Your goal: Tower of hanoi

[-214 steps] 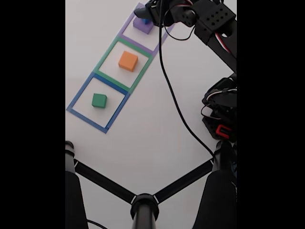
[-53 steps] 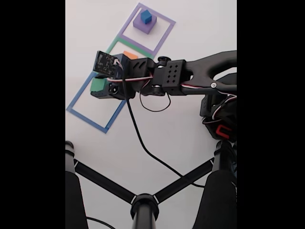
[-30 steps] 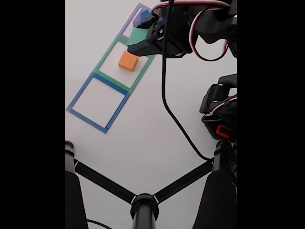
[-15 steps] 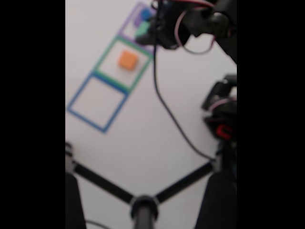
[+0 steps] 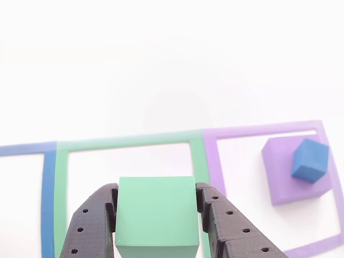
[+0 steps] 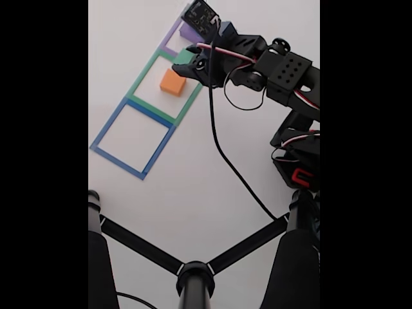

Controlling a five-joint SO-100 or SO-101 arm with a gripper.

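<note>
Altogether four blocks can be counted across the two views, one of each colour. One green block [image 5: 156,217] is clamped between the two black fingers [image 5: 91,226] of the hand [image 5: 156,223], whose jaws press against its left and right faces; in the other view it is held above the white table [image 5: 161,64], over the green square outline [image 5: 129,141]. One purple block [image 5: 285,172] is seen ahead and to the right of the hand in that view, resting inside the purple square outline [image 5: 215,156], and one blue block [image 5: 310,159] sits on top of it, turned at an angle to it. One orange block [image 6: 173,82] is seen in the fixed view, lying on the table inside the green outline, just below and left of the hand [image 6: 188,61] as that view shows it; the green block [image 6: 183,56] shows there as a small green patch at the fingertips. Three flat square outlines are laid in a row touching one another: purple, green, and one blue square outline [image 6: 132,139], the last lying farthest from the hand. One black cable [image 6: 222,154] hangs from the arm across the table.
</note>
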